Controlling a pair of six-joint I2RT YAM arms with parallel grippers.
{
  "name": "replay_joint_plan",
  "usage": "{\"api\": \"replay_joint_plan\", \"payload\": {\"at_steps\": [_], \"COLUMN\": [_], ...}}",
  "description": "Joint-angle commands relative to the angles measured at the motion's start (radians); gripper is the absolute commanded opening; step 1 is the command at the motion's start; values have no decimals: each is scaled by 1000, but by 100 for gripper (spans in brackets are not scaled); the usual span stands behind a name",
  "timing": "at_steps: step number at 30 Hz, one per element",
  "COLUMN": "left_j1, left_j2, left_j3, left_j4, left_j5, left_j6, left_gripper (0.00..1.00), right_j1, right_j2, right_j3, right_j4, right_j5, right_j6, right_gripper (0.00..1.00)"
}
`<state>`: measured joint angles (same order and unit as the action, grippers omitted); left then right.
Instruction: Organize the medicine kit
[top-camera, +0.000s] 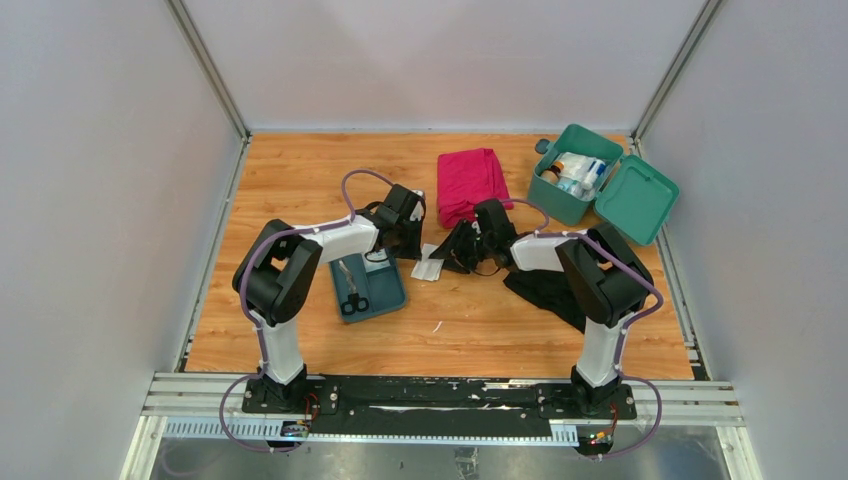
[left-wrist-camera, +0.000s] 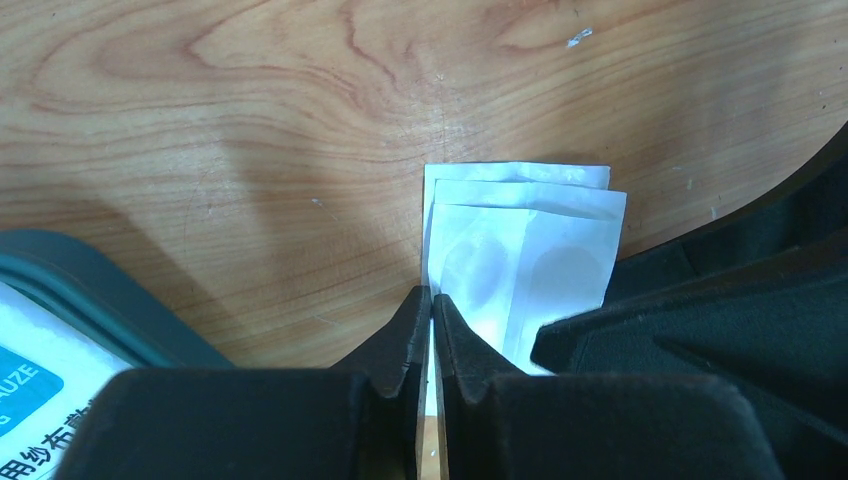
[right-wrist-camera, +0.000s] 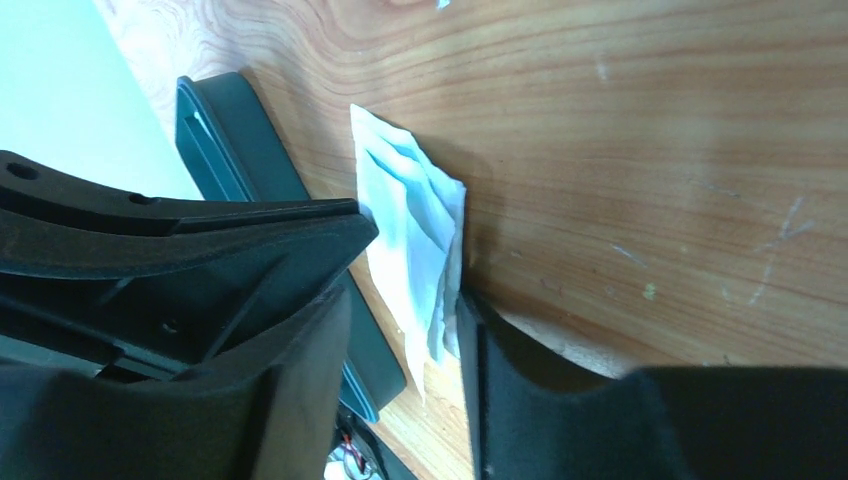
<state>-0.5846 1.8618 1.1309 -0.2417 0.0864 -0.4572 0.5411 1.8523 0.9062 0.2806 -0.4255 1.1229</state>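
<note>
The teal-green medicine kit (top-camera: 572, 186) stands open at the back right, its lid (top-camera: 636, 200) laid back and bottles and packets inside. Thin white packets (top-camera: 428, 263) lie in a stack on the wood at mid-table. My left gripper (left-wrist-camera: 432, 312) is shut on the edge of one white packet (left-wrist-camera: 520, 255). My right gripper (right-wrist-camera: 405, 335) is open around the same packets (right-wrist-camera: 412, 220) from the other side. Its right finger (right-wrist-camera: 490, 360) touches their edge, and its left finger stands well apart.
A shallow dark-teal tray (top-camera: 385, 297) with scissors (top-camera: 352, 292) lies just left of the packets, under my left arm. Its rim (left-wrist-camera: 100, 290) is close to my left fingers, with a gauze packet (left-wrist-camera: 30, 395) in it. A pink cloth (top-camera: 470, 183) lies behind, a black cloth (top-camera: 545, 290) under my right arm.
</note>
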Motion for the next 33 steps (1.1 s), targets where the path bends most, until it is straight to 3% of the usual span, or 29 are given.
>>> {"api": "replay_joint_plan", "payload": {"at_steps": [1, 6, 19, 23, 29, 33], "left_j1": [2, 2, 3, 2, 3, 5], "left_j2": [11, 8, -3, -16, -75, -152], "left_j3": [-18, -20, -23, -14, 48, 105], "left_j4": [-5, -3, 2, -3, -59, -118], "left_j5": [13, 15, 26, 31, 21, -27], "left_j6": [-3, -5, -13, -18, -16, -6], "left_gripper": [10, 10, 9, 9, 10, 20], "right_j1": [14, 13, 14, 14, 15, 17], "right_j2": [33, 18, -5, -15, -64, -111], "right_j3": [-38, -30, 1, 16, 39, 66], "right_j4": [-101, -117, -104, -101, -158, -235], "right_j5": [77, 93, 91, 85, 125, 162], "right_j6": [-54, -77, -142, -170, -231, -294], "right_gripper": [44, 31, 12, 0, 0, 0]}}
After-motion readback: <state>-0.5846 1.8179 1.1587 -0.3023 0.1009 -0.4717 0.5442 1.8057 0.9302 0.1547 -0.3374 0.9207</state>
